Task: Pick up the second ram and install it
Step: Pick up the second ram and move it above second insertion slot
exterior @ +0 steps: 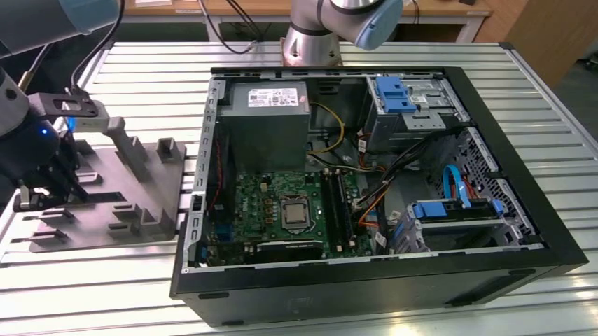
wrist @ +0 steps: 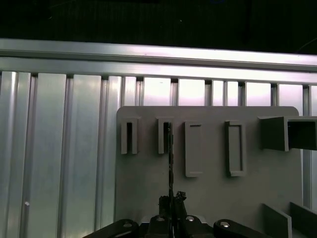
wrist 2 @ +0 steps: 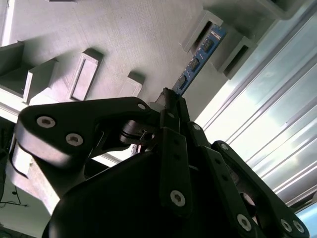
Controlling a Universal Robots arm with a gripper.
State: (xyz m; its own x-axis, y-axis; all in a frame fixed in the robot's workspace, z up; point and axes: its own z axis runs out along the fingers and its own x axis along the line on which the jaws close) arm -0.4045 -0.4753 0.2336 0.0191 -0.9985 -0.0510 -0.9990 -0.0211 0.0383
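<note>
My gripper [exterior: 49, 187] hangs over the grey holder tray [exterior: 140, 189] at the exterior view's left, beside the open computer case [exterior: 374, 280]. In both wrist views the second ram [wrist 2: 198, 57] stands on edge, a thin strip with black chips, its far end held clear of the upright posts of the tray [wrist 2: 99, 29]. Seen edge-on, the ram [wrist: 170, 158] is held in the air by my gripper [wrist: 172, 199]. The fingers [wrist 2: 168, 106] are shut on the ram's near end. The green board [exterior: 271, 210] with its long black slots [exterior: 335, 203] lies inside the case.
The case holds a grey power supply [exterior: 265, 115], blue drive brackets [exterior: 393, 91] and loose cables [exterior: 393, 175]. Another arm's base [exterior: 313, 38] stands behind the case on the slatted metal table [exterior: 150, 77]. More upright posts [wrist: 277, 134] rise from the tray.
</note>
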